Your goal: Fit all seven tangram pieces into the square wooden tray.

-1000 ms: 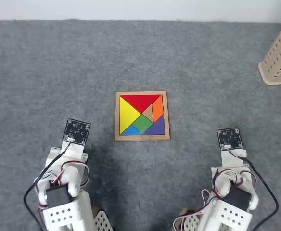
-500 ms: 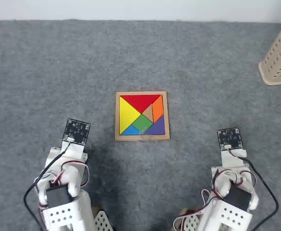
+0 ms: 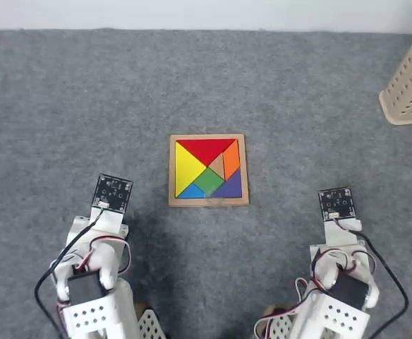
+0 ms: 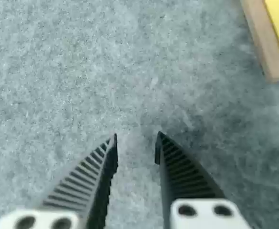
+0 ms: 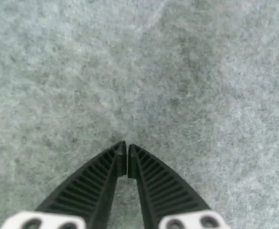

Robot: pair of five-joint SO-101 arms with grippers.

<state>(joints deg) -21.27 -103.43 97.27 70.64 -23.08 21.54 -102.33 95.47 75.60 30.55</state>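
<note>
Still, the filled tray (image 3: pixel 172 169) has not moved.

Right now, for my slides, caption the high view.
Seven coloured tangram pieces sit fitted in the square wooden tray on grey carpet.

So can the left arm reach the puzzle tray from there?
Probably yes. Only bare grey carpet lies between the left gripper and the wooden tray, so nothing blocks the way. The gripper is open and empty.

High camera looks down; close left wrist camera shares the tray (image 4: pixel 272 47).
</note>
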